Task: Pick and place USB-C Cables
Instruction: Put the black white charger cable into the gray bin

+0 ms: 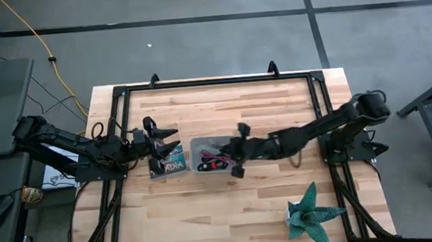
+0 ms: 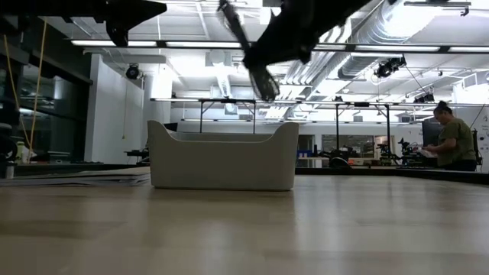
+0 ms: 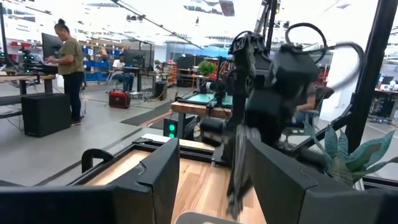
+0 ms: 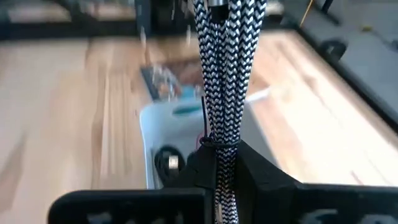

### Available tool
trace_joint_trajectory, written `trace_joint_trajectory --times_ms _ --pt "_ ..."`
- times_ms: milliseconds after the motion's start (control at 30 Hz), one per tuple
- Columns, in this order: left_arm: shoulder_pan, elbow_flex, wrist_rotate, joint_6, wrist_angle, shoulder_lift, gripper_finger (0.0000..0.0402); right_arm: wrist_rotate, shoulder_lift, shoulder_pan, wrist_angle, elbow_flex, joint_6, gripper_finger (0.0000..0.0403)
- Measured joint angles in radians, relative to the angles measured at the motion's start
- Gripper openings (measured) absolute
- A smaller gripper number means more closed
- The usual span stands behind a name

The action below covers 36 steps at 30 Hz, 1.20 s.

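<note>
Grey cable x1 clamped in right gripper over tray; left gripper apart.

Bright workshop with ceiling strip lights, exposed ducts, grey floor, distant workbenches.

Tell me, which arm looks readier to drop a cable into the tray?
Probably the right: its gripper is shut on a braided cable above the grey tray. The left gripper hangs open beside the tray, holding nothing.
</note>
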Motion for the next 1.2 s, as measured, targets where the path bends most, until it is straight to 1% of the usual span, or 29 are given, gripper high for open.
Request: trace_joint_trajectory --times_ms 167,300,367,500,633,833,1033,1200 --pt "0.0 0.0 0.0 0.001 0.0 0.0 0.0168 -0.049 0.12 -0.013 -0.123 0.118 0.005 0.0016" --pt "0.0 0.0 0.0 -0.002 0.0 0.0 0.0168 -0.125 0.168 -0.024 -0.179 0.153 0.025 0.0008" --pt "0.0 0.0 0.0 -0.002 0.003 0.0 0.0168 -0.149 0.173 -0.032 -0.194 0.155 0.036 0.0008" --pt "0.0 0.0 0.0 -0.01 0.002 0.0 0.0168 -0.159 0.173 -0.043 -0.237 0.156 0.076 0.0009" --pt "0.0 0.0 0.0 -0.01 0.001 0.0 0.0168 -0.2 0.173 -0.046 -0.283 0.156 0.098 0.001" --pt "0.0 0.0 0.0 -0.01 0.001 0.0 0.0168 -0.242 0.173 -0.045 -0.321 0.156 0.107 0.001" --pt "0.0 0.0 0.0 -0.01 0.001 0.0 0.0168 -0.242 0.175 -0.056 -0.356 0.156 0.146 0.0011" --pt "0.0 0.0 0.0 -0.017 -0.001 0.0 0.0168 -0.244 0.216 -0.071 -0.351 0.156 0.156 0.0011"
